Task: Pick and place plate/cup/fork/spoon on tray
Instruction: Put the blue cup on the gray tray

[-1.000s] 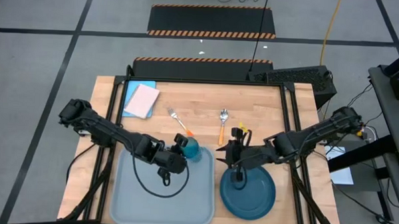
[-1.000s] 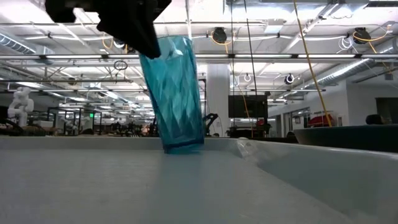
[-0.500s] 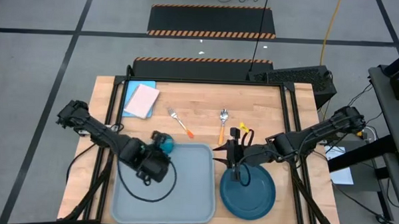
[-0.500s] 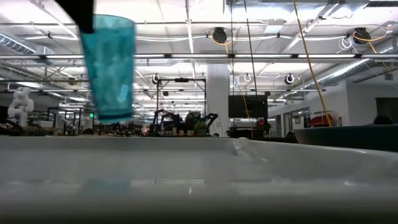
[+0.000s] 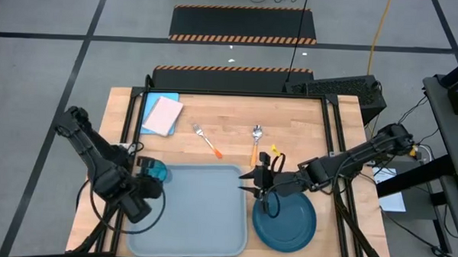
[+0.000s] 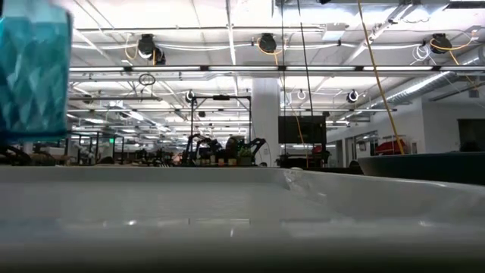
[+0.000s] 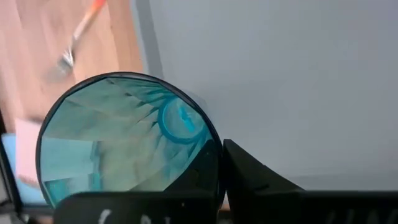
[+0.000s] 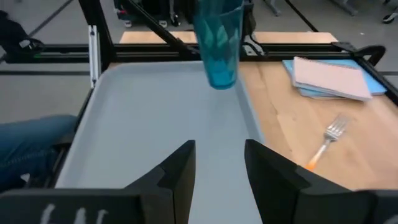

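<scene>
Hanging above the tray's 10 o'clock corner, the cup (image 5: 156,172) is being pinched by the left gripper (image 5: 145,179).
Its base is sitting clear of the pale tray (image 5: 203,211); the plate (image 5: 284,222) is lying at the tray's 3 o'clock side, where the right gripper (image 5: 251,182), fingers spread, is hovering at the plate's 11 o'clock rim. The fork (image 5: 206,141) and spoon (image 5: 255,142) are lying on the wood at 12 o'clock.

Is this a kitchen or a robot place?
Probably a robot lab or workshop, not a kitchen. Two robot arms work at a wooden table with a tray, striped floor mats lie behind, and the room beyond has bare ceiling pipes.
</scene>
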